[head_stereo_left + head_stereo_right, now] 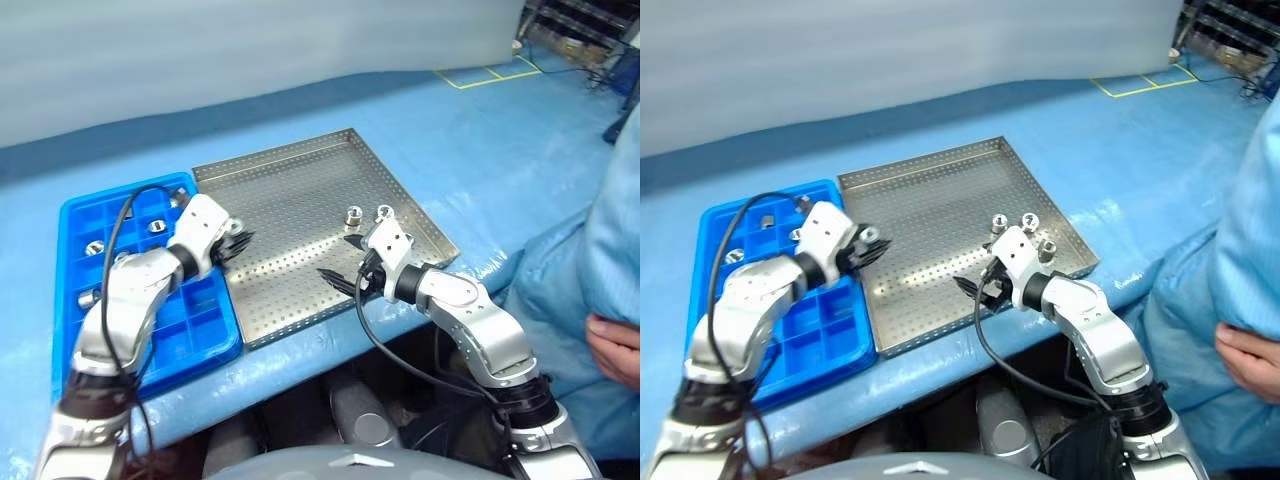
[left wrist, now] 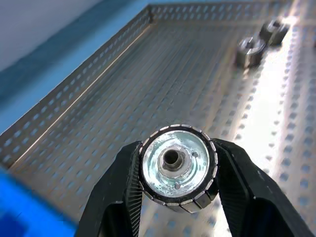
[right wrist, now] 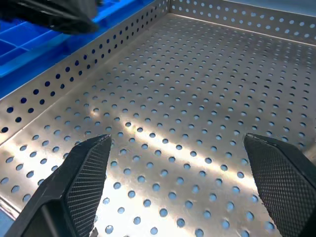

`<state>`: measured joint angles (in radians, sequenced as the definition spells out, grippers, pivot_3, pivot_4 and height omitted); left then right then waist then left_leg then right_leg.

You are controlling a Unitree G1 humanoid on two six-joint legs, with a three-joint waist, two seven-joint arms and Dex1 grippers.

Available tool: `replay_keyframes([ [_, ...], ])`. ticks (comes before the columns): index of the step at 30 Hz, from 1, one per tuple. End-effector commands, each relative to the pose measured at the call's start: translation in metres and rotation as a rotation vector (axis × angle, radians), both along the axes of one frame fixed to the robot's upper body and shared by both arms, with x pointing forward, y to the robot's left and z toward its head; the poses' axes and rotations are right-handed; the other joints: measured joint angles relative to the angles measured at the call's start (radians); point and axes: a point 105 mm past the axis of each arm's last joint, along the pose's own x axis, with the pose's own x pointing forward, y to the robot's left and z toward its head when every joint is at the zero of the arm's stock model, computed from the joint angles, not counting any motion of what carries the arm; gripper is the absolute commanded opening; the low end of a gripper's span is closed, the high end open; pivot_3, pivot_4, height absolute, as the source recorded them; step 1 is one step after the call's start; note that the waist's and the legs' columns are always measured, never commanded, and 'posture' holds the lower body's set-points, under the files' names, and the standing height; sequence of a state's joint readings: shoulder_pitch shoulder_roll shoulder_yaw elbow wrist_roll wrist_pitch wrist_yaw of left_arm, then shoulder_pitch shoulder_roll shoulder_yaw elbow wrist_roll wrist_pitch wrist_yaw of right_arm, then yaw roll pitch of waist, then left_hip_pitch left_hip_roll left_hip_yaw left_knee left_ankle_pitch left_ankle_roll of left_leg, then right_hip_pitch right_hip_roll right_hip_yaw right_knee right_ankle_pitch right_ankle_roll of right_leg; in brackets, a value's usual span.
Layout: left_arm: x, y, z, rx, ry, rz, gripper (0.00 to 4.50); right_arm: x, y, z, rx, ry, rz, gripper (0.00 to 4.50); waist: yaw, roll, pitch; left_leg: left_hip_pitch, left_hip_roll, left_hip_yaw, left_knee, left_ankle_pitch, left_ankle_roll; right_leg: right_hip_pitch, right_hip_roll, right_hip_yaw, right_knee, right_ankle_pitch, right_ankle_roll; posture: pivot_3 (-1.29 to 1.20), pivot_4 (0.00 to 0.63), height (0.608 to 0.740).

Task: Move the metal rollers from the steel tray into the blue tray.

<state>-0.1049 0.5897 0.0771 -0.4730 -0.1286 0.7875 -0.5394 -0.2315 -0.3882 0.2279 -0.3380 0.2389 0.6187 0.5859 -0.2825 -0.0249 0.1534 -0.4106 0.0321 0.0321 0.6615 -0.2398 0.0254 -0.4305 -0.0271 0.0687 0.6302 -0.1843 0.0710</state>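
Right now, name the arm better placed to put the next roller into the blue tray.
Left. The left gripper is shut on a roller near the blue tray. The right gripper is open and empty over the steel tray.

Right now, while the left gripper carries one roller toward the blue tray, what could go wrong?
1. The left gripper holds the roller only by its curved side, between two fingertips; it might slip and fall back into the steel tray.
2. Several compartments of the blue tray already hold rollers, so the drop could land on one.
3. The open right gripper hovers low over the steel tray and could knock the remaining rollers.
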Motion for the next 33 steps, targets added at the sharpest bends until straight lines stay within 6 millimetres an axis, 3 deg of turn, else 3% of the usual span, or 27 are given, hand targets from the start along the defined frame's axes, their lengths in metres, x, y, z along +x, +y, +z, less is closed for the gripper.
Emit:
replay_keyframes([
  [1, -0.022, 0.029, 0.031, 0.074, -0.085, 0.125, 1.83, -0.001, 0.012, 0.009, 0.025, -0.039, 0.065, 4.5, 0.03, -0.001, 0.001, -0.001, 0.001, 0.0, 0.0, 0.0, 0.0, 0.0, -0.001, -0.001, 0.0, 0.0, 0.0, -0.07, 0.15, 0.74],
  [7, -0.051, 0.06, 0.031, 0.083, -0.071, 0.311, 1.83, 0.0, 0.024, 0.007, 0.026, -0.033, 0.127, 4.5, 0.138, -0.002, 0.001, -0.001, 0.0, 0.0, 0.0, 0.0, -0.001, -0.001, -0.003, -0.002, -0.001, -0.002, -0.004, 0.01, 0.15, 0.74],
  [14, -0.055, 0.052, 0.003, 0.032, 0.006, 0.315, 1.83, 0.001, 0.031, 0.007, 0.01, -0.044, 0.168, 4.5, 0.233, -0.004, 0.001, -0.001, 0.001, 0.002, 0.002, 0.0, -0.001, 0.0, -0.003, -0.003, -0.001, -0.002, -0.006, 0.02, 0.15, 0.74],
  [30, -0.033, 0.033, -0.01, -0.008, 0.034, 0.21, 1.83, 0.001, 0.023, 0.008, -0.013, -0.062, 0.135, 4.5, 0.243, -0.004, 0.001, -0.001, -0.002, 0.003, 0.002, 0.0, -0.001, 0.0, -0.002, -0.004, -0.001, 0.0, -0.01, -0.05, 0.15, 0.74],
  [33, -0.033, 0.036, -0.011, 0.0, 0.038, 0.216, 2.86, 0.001, 0.021, 0.008, -0.012, -0.064, 0.121, 4.5, 0.241, -0.004, 0.001, -0.001, -0.002, 0.003, 0.002, 0.0, -0.001, 0.0, -0.002, -0.004, -0.001, 0.0, -0.01, -0.06, 0.15, 0.74],
])
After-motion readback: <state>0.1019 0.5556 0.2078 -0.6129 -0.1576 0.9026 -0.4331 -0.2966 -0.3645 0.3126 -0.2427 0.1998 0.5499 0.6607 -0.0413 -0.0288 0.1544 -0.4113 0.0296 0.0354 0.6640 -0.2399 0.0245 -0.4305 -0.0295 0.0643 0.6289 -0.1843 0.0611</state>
